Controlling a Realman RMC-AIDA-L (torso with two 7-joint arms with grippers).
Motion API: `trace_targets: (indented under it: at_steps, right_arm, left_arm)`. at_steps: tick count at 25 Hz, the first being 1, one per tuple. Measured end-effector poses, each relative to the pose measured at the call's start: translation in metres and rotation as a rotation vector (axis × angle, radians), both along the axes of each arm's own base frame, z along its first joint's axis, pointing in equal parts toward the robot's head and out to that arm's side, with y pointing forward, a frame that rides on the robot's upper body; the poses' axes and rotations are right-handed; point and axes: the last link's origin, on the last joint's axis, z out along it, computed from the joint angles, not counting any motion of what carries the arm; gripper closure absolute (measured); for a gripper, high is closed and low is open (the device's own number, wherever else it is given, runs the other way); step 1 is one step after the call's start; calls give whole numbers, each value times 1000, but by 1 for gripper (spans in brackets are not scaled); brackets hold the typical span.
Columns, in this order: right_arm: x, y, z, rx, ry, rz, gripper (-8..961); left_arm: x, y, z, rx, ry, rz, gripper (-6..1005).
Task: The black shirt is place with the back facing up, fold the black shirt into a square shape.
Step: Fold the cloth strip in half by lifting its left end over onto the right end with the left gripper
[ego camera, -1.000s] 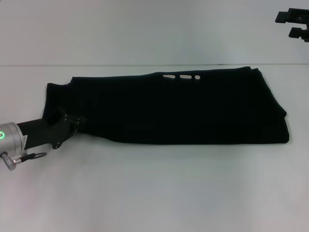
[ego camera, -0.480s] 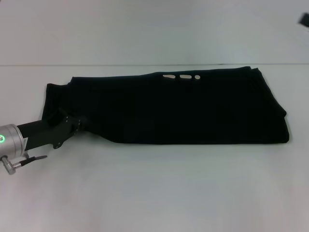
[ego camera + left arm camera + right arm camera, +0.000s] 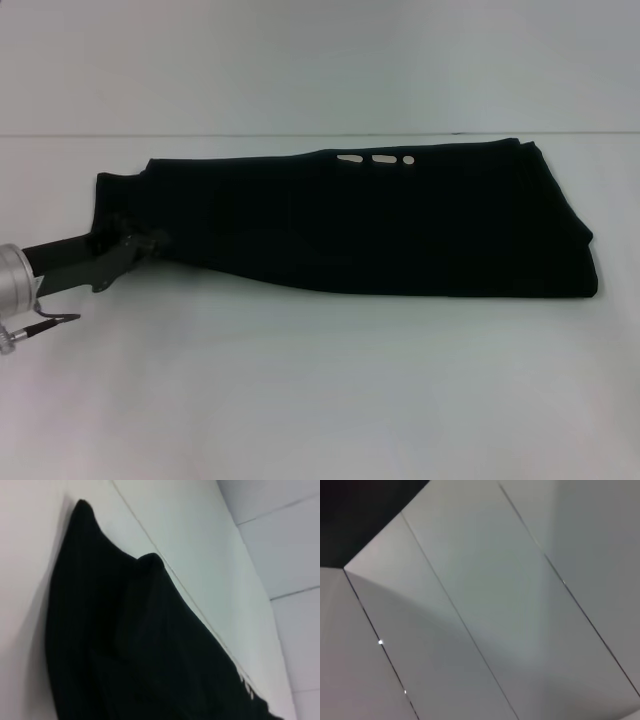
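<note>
The black shirt (image 3: 380, 220) lies folded into a long band across the middle of the white bench (image 3: 320, 390), running from about 9 o'clock to 3 o'clock in the head view, its wider end toward 3 o'clock. A few white marks of lettering (image 3: 377, 159) peek out along its far edge, toward 12 o'clock. The left gripper (image 3: 135, 245) comes in low from 8 o'clock on its silver-cuffed arm and sits against the shirt's narrow end, black against black, clamped on the fabric. The left wrist view looks along the shirt (image 3: 135, 645) from that end, showing soft ridges and a raised corner of cloth resting on the bench, with the white lettering visible far down its length. The right gripper appears in none of the views; its wrist camera shows pale panelled surfaces and a black area at the upper left.
</note>
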Motion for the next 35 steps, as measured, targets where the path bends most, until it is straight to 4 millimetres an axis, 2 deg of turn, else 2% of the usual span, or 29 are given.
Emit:
trace_targets:
  at_steps: [6, 15, 17, 18, 21, 24, 29, 33, 35]
  right_arm:
    - [-8, 9, -1, -4, 10, 23, 158]
    - [-12, 14, 2, -4, 19, 34, 157]
    - [-12, 15, 3, -5, 22, 32, 157]
    - [-12, 15, 3, -6, 24, 31, 157]
    - [-11, 14, 3, -7, 28, 27, 157]
    - [-5, 10, 5, -8, 45, 0, 157]
    - [6, 2, 7, 4, 55, -39, 157]
    - [8, 0, 7, 4, 56, -43, 157]
    - [7, 1, 7, 2, 55, -41, 157]
  left_arm:
    - [-7, 2, 5, -48, 131, -15, 997]
    - [-39, -14, 28, 21, 165, 114, 996]
    - [-39, -14, 28, 21, 165, 114, 996]
    - [-46, -17, 34, 37, 179, 138, 996]
    - [-45, -16, 34, 36, 191, 125, 995]
    - [-41, -12, 33, 33, 195, 109, 995]
    - [-17, 5, 32, 26, 154, 47, 995]
    - [17, 25, 36, 19, 95, -39, 995]
    - [42, 39, 37, 13, 74, -105, 995]
